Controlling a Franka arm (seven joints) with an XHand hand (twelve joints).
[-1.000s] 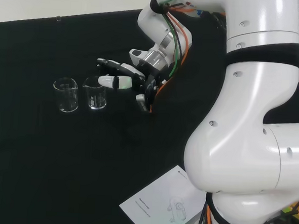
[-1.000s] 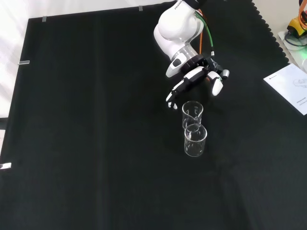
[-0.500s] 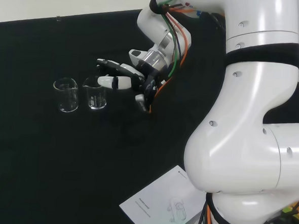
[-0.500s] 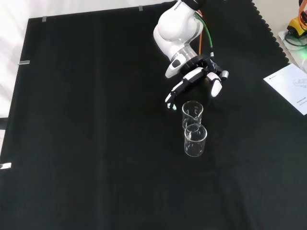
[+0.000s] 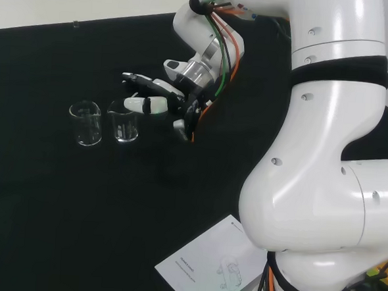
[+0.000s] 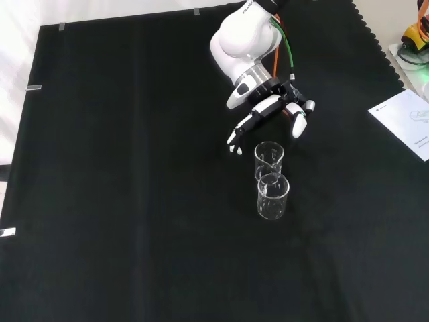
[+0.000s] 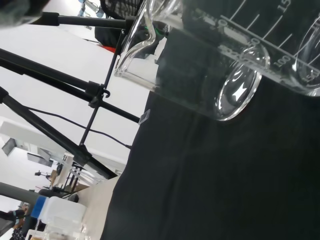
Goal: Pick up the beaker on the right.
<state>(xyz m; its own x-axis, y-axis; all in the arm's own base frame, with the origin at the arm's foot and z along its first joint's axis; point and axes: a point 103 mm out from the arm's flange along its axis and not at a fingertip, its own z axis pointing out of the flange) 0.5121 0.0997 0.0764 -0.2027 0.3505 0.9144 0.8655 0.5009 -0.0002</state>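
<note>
A desk (image 6: 120, 201) draped in matte black cloth carries two small clear glass beakers, both upright, cylindrical and open at the top, with thin walls that catch pale highlights.

In the head view they stand side by side and nearly touching. The right beaker (image 5: 123, 122) is the one nearest the hand; the left beaker (image 5: 85, 124) stands just beside it. In the front view the same pair lines up one behind the other, the farther one (image 6: 269, 159) partly overlapped by the nearer one (image 6: 273, 196).

The hand (image 5: 162, 104), black with glossy white fingertips, hangs at the end of a smooth, rounded white arm (image 5: 325, 147) trailing orange and green cables. Its fingers are spread and nearly straight, holding nothing. In the head view the fingertips reach just to the right beaker's rim; contact cannot be told. In the front view the hand (image 6: 271, 111) sits just above the farther beaker, fingers fanned to either side.

The wrist view shows a beaker (image 7: 200, 55) very close: a curved pouring spout, white printed measuring lines on the wall, and a thick rounded base that gleams against the black cloth.

A white printed sheet of paper (image 5: 206, 265) lies flat on the cloth near the arm's base, well apart from the beakers.
</note>
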